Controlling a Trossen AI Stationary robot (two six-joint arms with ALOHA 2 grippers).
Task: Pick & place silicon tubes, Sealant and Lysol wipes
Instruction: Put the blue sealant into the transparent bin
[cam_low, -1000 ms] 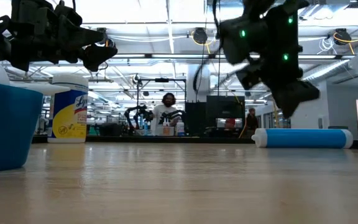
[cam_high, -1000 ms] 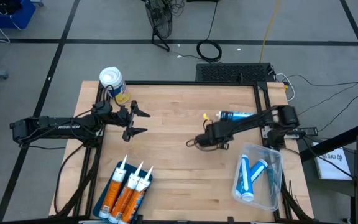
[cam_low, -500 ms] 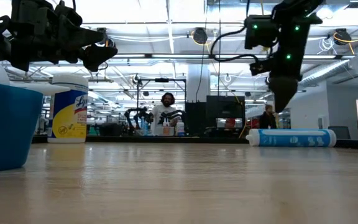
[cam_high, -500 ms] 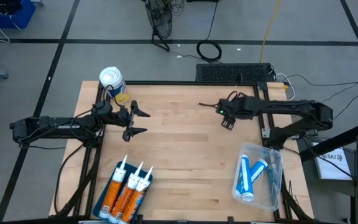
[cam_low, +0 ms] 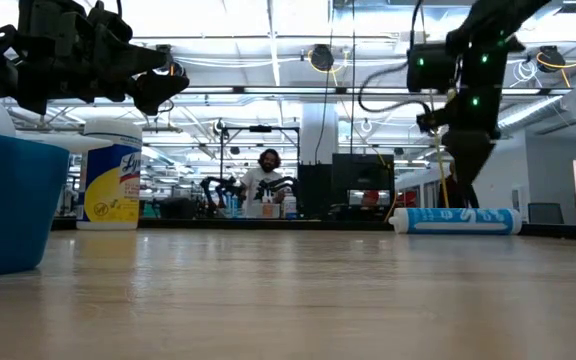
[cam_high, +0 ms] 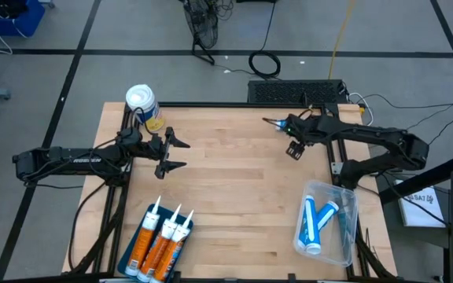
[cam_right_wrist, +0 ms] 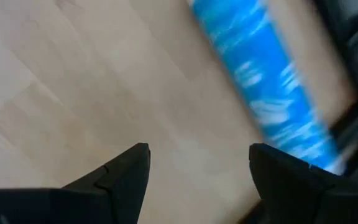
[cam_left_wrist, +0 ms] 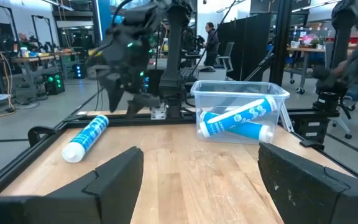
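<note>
the left gripper point(cam_high: 173, 152) hasn't moved, spread empty at nine o'clock, with the lysol wipes point(cam_high: 141, 101) at eleven. the right gripper point(cam_high: 283, 135) has swung from centre to one o'clock, fingers parted and empty, over the loose blue tube point(cam_low: 454, 221); likely its next pick for the clear bin point(cam_high: 348, 236) at five.

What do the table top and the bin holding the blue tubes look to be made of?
The table top: light wood, apparently planks, with visible grain and seams and a slight sheen. The bin: probably clear, glossy plastic, since the blue tubes show through its walls.
</note>
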